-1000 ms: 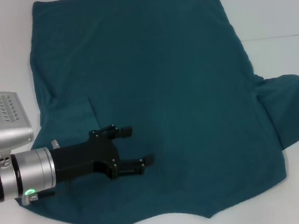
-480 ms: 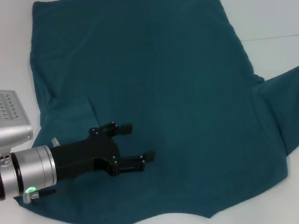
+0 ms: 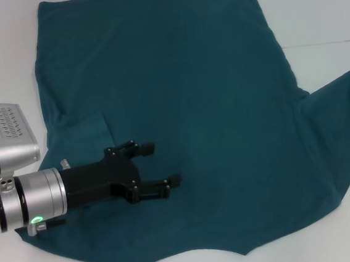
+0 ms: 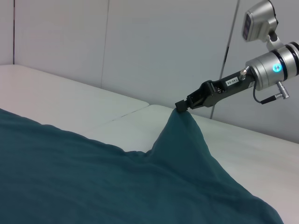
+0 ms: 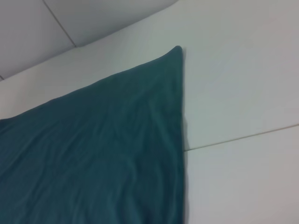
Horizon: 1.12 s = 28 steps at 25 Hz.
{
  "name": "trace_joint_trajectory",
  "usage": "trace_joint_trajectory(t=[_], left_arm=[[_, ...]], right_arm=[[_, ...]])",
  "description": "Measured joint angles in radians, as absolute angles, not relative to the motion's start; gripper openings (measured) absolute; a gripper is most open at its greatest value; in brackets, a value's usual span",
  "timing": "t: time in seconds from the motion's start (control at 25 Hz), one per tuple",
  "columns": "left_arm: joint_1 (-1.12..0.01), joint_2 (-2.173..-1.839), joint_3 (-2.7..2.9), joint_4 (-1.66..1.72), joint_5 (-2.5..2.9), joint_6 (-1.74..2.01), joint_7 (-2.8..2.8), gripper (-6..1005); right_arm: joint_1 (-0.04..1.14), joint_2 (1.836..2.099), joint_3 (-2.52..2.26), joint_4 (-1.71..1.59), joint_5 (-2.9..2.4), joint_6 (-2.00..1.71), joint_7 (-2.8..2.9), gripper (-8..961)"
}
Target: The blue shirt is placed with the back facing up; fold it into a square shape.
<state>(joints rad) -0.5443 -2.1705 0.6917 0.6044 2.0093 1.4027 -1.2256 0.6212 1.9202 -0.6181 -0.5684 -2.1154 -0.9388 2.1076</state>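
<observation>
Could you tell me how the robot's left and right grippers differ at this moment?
The left gripper hangs over the blue shirt near its left side, fingers open and empty; the right gripper is shut on the shirt's right sleeve tip, lifting it into a peak. The left sits inside the cloth's outline, the right at its edge.

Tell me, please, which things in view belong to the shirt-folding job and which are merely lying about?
Part of the job:
- blue shirt, spread flat, back up
- right pincer, shut on the shirt's sleeve tip, lifting it off the table
- left pincer, open, above the shirt's near left part

Just lying about:
- nothing loose; only the white table under the shirt
</observation>
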Motion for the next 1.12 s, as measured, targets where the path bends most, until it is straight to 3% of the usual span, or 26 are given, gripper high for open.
trace_joint_trajectory(t=[0.72, 1.12], left_arm=[[-0.544, -2.170, 0.691, 0.593, 1.997, 1.385, -1.228, 950], [-0.544, -2.169, 0.687, 0.592, 1.997, 1.375, -1.229, 949]], right_arm=[[0.714, 1.931, -0.751, -0.562, -2.115, -0.968, 2.124, 27], [0.777, 1.952, -0.872, -0.557, -2.116, -0.954, 2.173, 32]])
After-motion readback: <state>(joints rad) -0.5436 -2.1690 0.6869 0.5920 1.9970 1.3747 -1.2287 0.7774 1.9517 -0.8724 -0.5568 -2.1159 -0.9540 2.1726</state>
